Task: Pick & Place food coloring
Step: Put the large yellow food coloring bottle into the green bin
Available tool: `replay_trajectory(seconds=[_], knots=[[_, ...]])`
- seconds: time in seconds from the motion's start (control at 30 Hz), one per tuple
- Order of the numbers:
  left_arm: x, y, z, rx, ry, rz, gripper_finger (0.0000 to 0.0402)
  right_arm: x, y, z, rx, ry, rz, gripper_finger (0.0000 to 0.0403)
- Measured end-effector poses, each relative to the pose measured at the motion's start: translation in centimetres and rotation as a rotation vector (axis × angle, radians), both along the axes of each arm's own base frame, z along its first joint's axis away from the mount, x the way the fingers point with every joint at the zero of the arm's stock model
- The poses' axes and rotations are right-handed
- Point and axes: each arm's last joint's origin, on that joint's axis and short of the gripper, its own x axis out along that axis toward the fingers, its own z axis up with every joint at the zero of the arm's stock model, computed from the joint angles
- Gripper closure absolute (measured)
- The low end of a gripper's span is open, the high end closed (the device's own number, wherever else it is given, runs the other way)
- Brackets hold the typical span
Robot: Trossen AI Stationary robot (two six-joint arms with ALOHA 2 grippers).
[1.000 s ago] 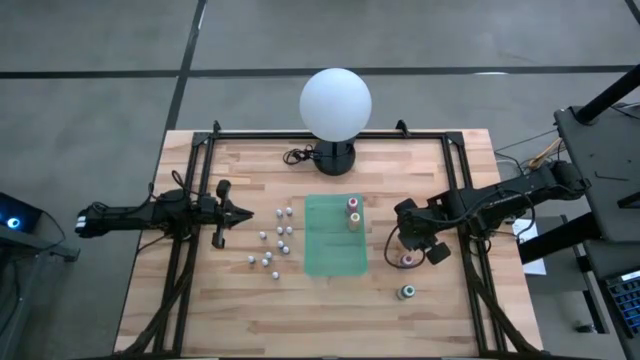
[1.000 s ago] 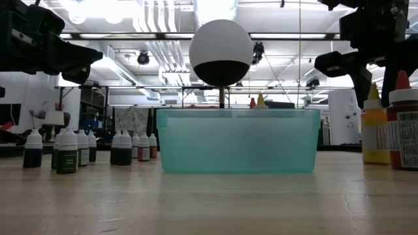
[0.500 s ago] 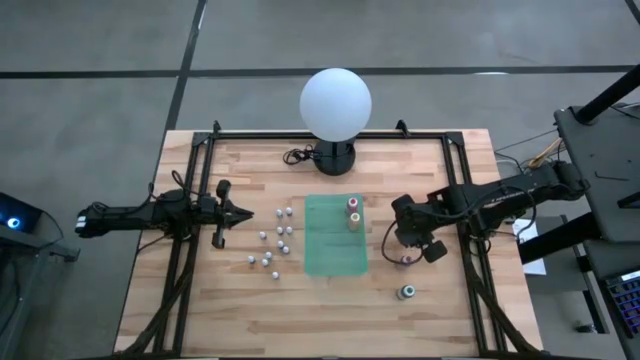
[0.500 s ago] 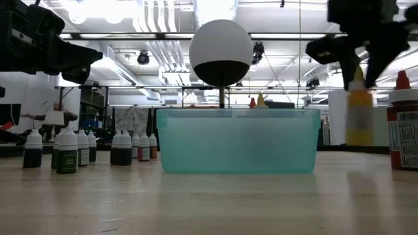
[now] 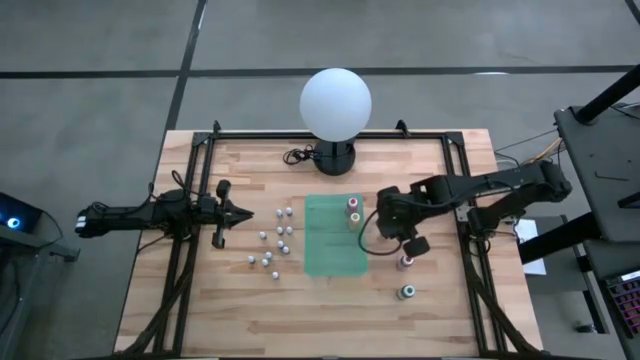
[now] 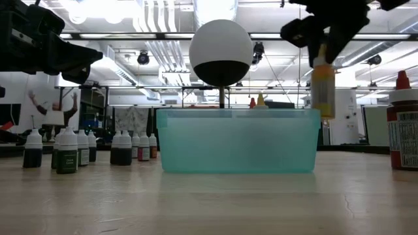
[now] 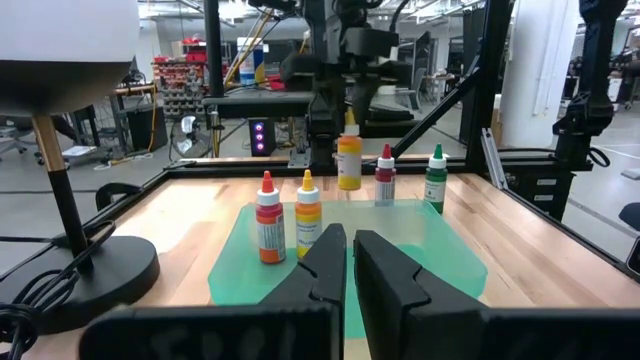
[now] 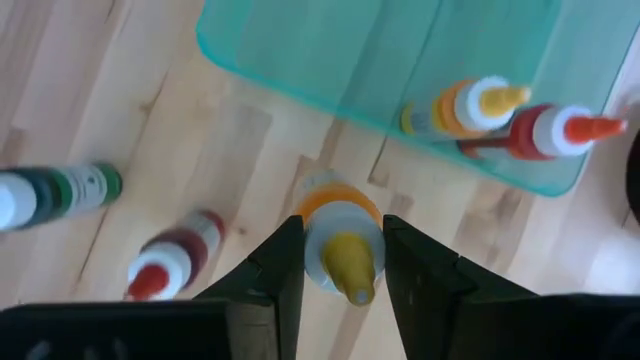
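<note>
My right gripper (image 5: 393, 228) hangs just right of the teal tray (image 5: 322, 262), shut on a yellow-topped food coloring bottle (image 6: 322, 88) that is up at about the tray rim's height. Inside the tray stand two bottles, one red-topped (image 7: 267, 220) and one yellow-topped (image 7: 307, 215). A red bottle (image 5: 406, 261) and a green one (image 5: 406, 292) stand on the table to the tray's right. Several small whitish-capped bottles (image 5: 270, 243) stand left of the tray. My left gripper (image 5: 236, 213) waits shut and level at the left, touching nothing. My right gripper pinches the yellow bottle between its two fingers at the shoulder just below the cap (image 8: 338, 212), one finger (image 8: 278, 262) on each side. The fingers come steeply from above. The bottle hangs upright below them, clear of the table.
A white globe lamp (image 5: 335, 103) on a black base stands at the table's far middle, its cord beside the base. Black frame rails (image 5: 190, 200) run along the table's left and right sides. Bare wood lies near the front edge.
My right gripper has risen and gone toward the table's left, up to the tray's right wall. The yellow bottle, which stood on the table a second ago, is lifted clear and has travelled with it, staying upright.
</note>
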Motion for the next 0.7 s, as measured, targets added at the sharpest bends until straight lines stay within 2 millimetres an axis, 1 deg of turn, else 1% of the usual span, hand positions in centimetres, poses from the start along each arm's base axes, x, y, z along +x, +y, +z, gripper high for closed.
replay_trajectory(seconds=[0.2, 0.4, 0.6, 0.7], knots=[[0.0, 0.0, 0.0, 0.0, 0.0, 0.0, 0.0401, 1.8, 0.2, -0.6, 0.009, 0.047, -0.05, 0.0297], [0.0, 0.0, 0.0, 0.0, 0.0, 0.0, 0.0401, 3.1, 0.4, -1.1, 0.023, 0.082, -0.117, 0.0297], [0.0, 0.0, 0.0, 0.0, 0.0, 0.0, 0.0401, 3.6, 0.5, 0.2, 0.033, 0.041, -0.126, 0.0297], [0.0, 0.0, 0.0, 0.0, 0.0, 0.0, 0.0401, 3.4, 0.4, 1.0, 0.034, 0.037, -0.126, 0.0297]])
